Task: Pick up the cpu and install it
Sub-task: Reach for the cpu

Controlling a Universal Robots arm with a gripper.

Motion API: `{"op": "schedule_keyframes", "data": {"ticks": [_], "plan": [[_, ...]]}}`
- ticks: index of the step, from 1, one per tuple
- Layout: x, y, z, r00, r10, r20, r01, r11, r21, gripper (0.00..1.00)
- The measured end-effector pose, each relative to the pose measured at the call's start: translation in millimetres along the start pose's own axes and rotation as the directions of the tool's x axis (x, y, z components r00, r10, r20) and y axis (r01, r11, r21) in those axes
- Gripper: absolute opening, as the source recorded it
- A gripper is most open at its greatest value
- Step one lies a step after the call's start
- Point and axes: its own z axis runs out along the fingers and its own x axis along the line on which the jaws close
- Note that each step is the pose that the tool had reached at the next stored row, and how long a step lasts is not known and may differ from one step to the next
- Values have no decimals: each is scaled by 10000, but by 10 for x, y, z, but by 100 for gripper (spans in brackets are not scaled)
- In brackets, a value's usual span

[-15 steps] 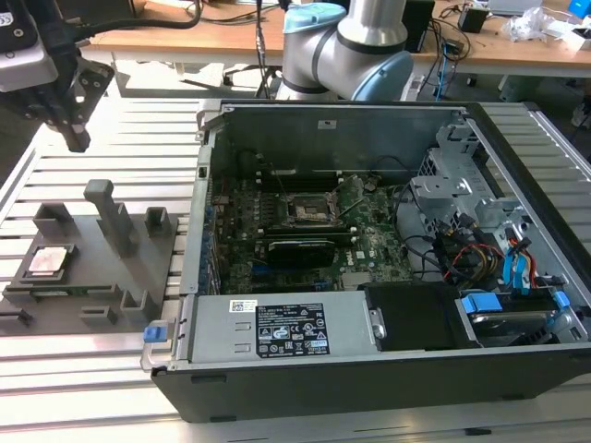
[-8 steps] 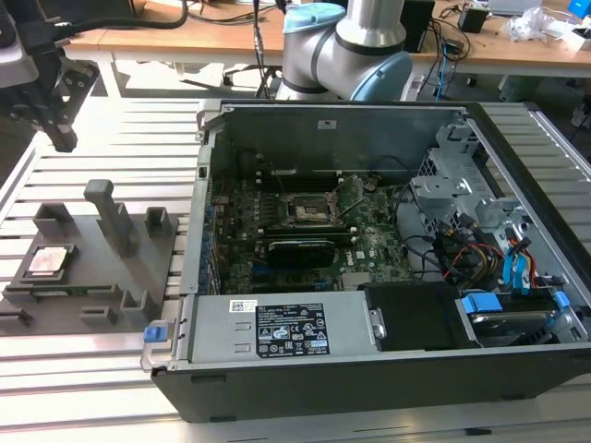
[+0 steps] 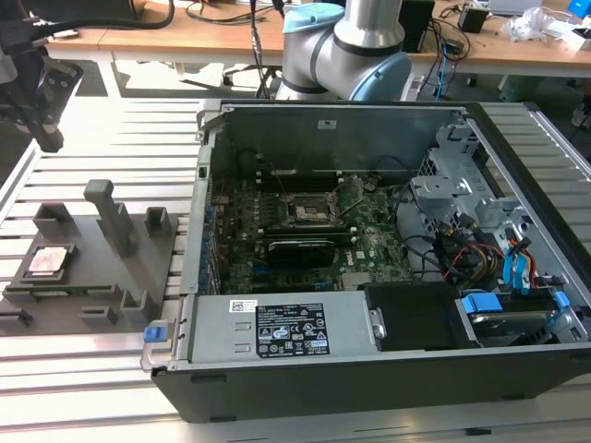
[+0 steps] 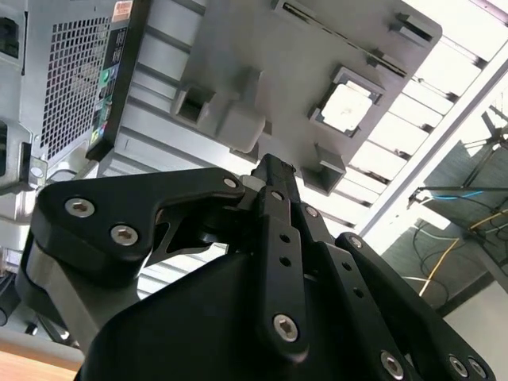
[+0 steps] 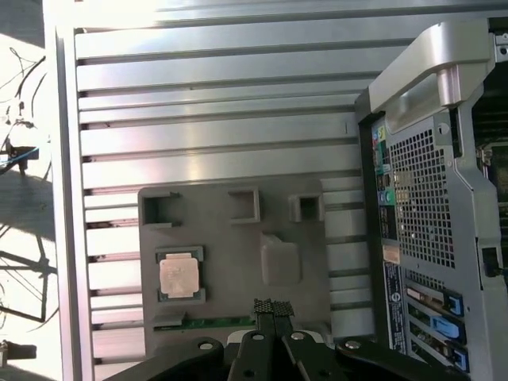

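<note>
A: Spotted the cpu (image 3: pixel 48 261) yet?

B: Yep. Found it seated flat in a pocket of the grey fixture tray (image 3: pixel 92 274) on the tabletop (image 3: pixel 92 369). Sat at approx 9 o'clock from the computer case (image 3: pixel 369 369) in the exterior view.

A: And the end effector (image 3: pixel 46 137)?

B: Hung at c. 12 o'clock from the cpu, well apart, touching nothing. In the first wrist view, saw the fingertips (image 5: pixel 263 305) pinched together. Narrow, nothing held.

A: Best way to do the pick, IMO?

B: Needed spreading wide first, then centring over the chip. Best to come down square to its edges and grip two opposite rims w/o rubbing the shiny top. Also had to stay clear of the upright pegs (image 3: pixel 113 217).

A: Orientation?

B: Lay shiny side up, edges parallel w/ the tray's sides. Looked square, so no real long axis. Couldn't make out a corner mark to match vs the socket (image 3: pixel 309 210) at c. 3 o'clock.
</note>
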Motion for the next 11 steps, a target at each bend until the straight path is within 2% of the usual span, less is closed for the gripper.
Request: {"op": "schedule_keyframes", "data": {"ticks": [11], "plan": [[204,-15,-6,10000,1,0,-1,10000,0,11]]}}
